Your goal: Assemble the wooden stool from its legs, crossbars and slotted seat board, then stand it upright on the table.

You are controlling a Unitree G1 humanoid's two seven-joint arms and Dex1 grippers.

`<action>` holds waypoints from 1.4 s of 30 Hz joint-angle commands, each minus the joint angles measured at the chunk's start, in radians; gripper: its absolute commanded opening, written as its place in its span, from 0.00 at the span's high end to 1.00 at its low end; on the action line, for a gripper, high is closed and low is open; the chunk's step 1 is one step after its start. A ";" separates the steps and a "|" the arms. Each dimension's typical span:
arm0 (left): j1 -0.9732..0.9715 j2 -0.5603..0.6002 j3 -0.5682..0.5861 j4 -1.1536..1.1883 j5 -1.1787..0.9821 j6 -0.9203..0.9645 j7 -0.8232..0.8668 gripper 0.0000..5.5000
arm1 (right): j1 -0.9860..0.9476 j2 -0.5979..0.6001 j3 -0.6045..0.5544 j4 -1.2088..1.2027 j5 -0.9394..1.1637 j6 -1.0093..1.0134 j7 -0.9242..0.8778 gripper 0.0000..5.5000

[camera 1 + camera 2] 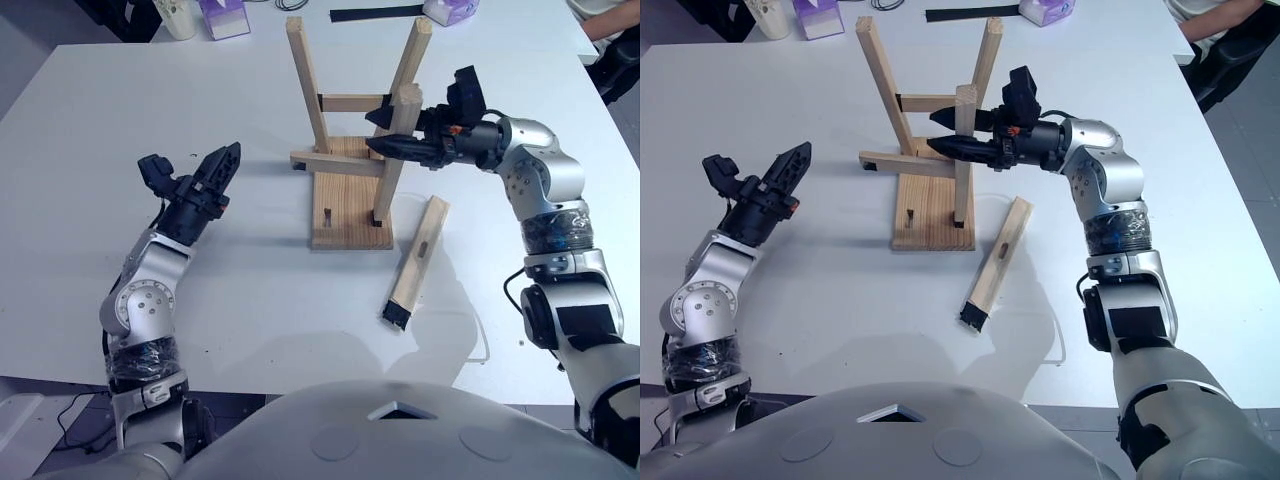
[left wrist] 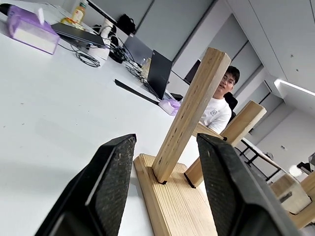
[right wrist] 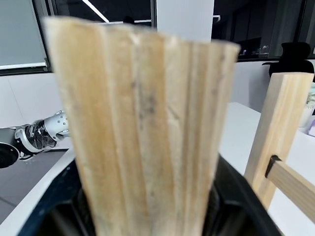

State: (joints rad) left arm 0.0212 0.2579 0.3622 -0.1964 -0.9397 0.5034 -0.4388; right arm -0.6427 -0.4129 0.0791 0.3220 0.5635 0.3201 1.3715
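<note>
Count: one seat board lying flat mid-table, three legs standing up out of it, two crossbars (one tying the two far legs together, the other jutting from the near leg with its left end free), plus one loose leg lying just right of the board. The right gripper is pinching the nearest upright leg high up, which hides the crossbar joints there. The left gripper hangs well off to the left, jaws spread. Can't make out what the dark bit on the loose leg's near end is.

Left arm bent at near left, gripper fingers spread, pointing far. Right arm reaches left, gripper clamped on a leg.
</note>
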 commanded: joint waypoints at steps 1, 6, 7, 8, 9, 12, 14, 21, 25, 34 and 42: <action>0.075 -0.037 0.016 -0.059 0.012 -0.023 0.040 0.58 | 0.111 -0.061 0.046 -0.030 -0.074 0.039 -0.010 0.63; 0.181 -0.104 0.000 -0.120 0.031 -0.061 0.074 0.58 | 0.169 -0.116 0.095 -0.076 -0.105 0.050 -0.005 0.63; 0.178 -0.112 0.001 -0.118 0.025 -0.066 0.075 0.58 | 0.181 -0.123 0.103 -0.077 -0.117 0.049 -0.015 0.63; 0.183 -0.123 0.003 -0.123 0.029 -0.077 0.085 0.58 | 0.176 -0.128 0.116 -0.056 -0.135 0.037 -0.014 0.63; 0.180 -0.133 0.001 -0.127 0.034 -0.085 0.097 0.58 | 0.177 -0.137 0.128 -0.045 -0.150 0.023 -0.010 0.63; 0.155 -0.132 -0.031 -0.117 0.065 -0.093 0.095 0.58 | 0.196 -0.152 0.172 -0.065 -0.187 -0.005 -0.025 0.63; 0.133 -0.129 -0.048 -0.115 0.077 -0.095 0.093 0.58 | 0.183 -0.159 0.216 -0.090 -0.186 0.037 -0.016 0.63; 0.077 -0.089 -0.145 -0.110 0.180 -0.098 0.058 0.58 | 0.132 -0.163 0.324 -0.039 -0.236 0.082 -0.028 0.63; 0.057 -0.098 -0.154 -0.109 0.189 -0.101 0.063 0.58 | 0.118 -0.169 0.348 0.011 -0.235 0.099 -0.042 0.63; 0.021 -0.091 -0.127 -0.025 0.226 -0.134 0.052 0.58 | 0.057 -0.123 0.296 0.060 -0.178 0.049 -0.084 0.63; 0.054 -0.105 -0.076 0.110 0.231 -0.197 0.006 0.58 | 0.032 -0.109 0.117 0.007 -0.059 0.095 -0.113 0.45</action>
State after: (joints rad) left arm 0.0683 0.1515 0.2748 -0.1014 -0.7116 0.3211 -0.4178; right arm -0.6128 -0.5111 0.2385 0.3646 0.5018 0.3983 1.2748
